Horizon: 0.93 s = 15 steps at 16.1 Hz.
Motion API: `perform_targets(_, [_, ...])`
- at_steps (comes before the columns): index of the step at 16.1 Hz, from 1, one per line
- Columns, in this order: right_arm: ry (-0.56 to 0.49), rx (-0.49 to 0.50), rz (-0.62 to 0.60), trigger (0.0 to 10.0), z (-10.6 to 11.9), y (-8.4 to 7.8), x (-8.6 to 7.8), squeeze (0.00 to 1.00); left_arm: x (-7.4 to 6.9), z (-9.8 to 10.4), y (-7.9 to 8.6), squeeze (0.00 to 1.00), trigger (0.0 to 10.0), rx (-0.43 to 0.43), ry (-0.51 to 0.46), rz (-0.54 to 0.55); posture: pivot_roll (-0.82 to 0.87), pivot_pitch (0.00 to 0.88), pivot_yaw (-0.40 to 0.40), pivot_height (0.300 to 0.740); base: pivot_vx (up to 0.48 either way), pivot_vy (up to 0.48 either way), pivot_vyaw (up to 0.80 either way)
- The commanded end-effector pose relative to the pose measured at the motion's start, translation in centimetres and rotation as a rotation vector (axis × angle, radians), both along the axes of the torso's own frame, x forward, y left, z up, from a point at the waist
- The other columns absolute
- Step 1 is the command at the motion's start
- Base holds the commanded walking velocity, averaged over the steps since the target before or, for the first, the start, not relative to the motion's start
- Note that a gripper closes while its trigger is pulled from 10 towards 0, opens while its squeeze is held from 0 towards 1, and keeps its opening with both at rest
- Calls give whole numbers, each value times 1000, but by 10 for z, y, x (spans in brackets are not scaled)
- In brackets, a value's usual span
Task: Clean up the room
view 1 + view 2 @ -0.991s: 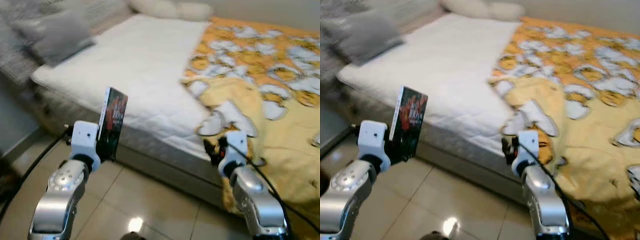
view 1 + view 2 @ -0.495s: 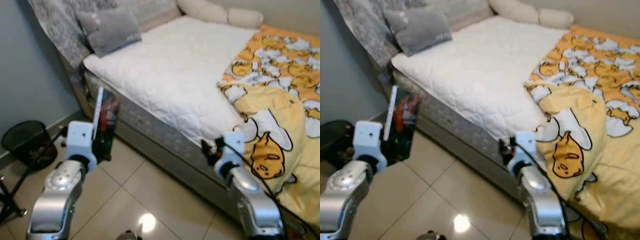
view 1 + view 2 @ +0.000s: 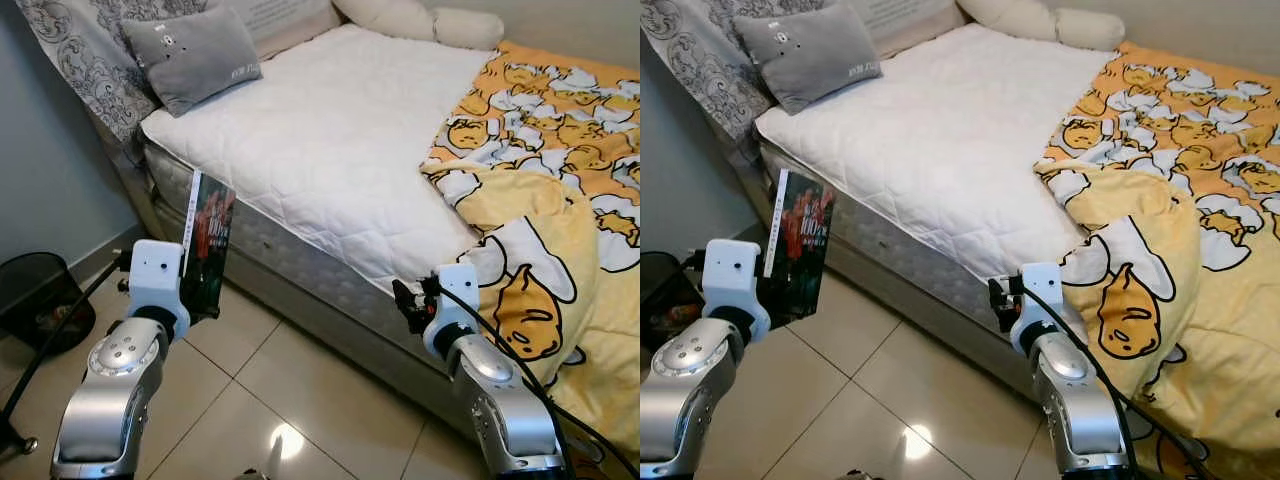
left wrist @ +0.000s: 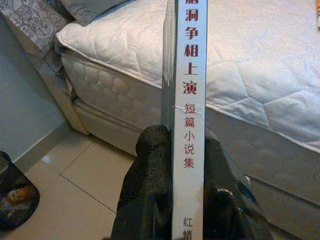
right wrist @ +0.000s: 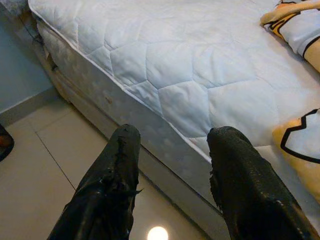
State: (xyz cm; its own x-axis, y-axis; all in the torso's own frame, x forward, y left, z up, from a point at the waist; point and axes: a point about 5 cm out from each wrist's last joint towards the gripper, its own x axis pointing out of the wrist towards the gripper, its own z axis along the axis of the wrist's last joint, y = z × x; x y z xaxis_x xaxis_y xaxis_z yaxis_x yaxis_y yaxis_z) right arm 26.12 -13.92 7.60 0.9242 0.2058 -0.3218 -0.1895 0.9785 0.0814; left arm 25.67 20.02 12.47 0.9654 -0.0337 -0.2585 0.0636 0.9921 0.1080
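A: While the head camera is showing the dark cover of the thin paperback book (image 3: pixel 207 243), what is the left wrist camera adding?

B: Its white spine with red and grey printed characters, running lengthwise between the fingers (image 4: pixel 147 185).

A: Left gripper (image 3: pixel 198 288)?

B: Clenched on the book's lower end, holding it upright, long axis vertical, above the beige tiled floor (image 3: pixel 300 400) beside the white quilted mattress (image 3: pixel 330 140).

A: Right gripper (image 5: pixel 172 137)?

B: Fingers spread wide, grasping nothing, hanging near the mattress edge.

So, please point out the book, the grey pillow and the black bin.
book (image 3: pixel 209 245), left eye view, on its dark front cover.
grey pillow (image 3: pixel 190 55), left eye view, on its middle.
black bin (image 3: pixel 30 275), left eye view, on its mesh rim.
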Motion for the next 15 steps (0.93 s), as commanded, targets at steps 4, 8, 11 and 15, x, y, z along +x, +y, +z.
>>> perform_targets(4, [-1, -14, 22, 10000, 1, 3, 1, 0, 2, 7, 2, 0, 10000, 7, -24, 0, -57, 0, 9, 740, 270, 0, 800])
perform_targets(8, [-3, -28, 8, 10000, 0, 2, 2, 0, 2, 7, 2, 0, 10000, 8, -25, 1, -54, 0, 9, 740, 274, 0, 800])
perform_targets(11, [1, -6, -33, 10000, 0, -1, 2, 0, 2, 8, 2, 0, 10000, 5, -25, 1, -52, 0, 10, 740, 286, 0, 0])
perform_targets(15, [2, -11, -42, 10000, -2, -1, 2, 0, 2, 8, 1, 0, 10000, 0, -26, 1, -47, 0, 7, 740, 318, 0, 0])
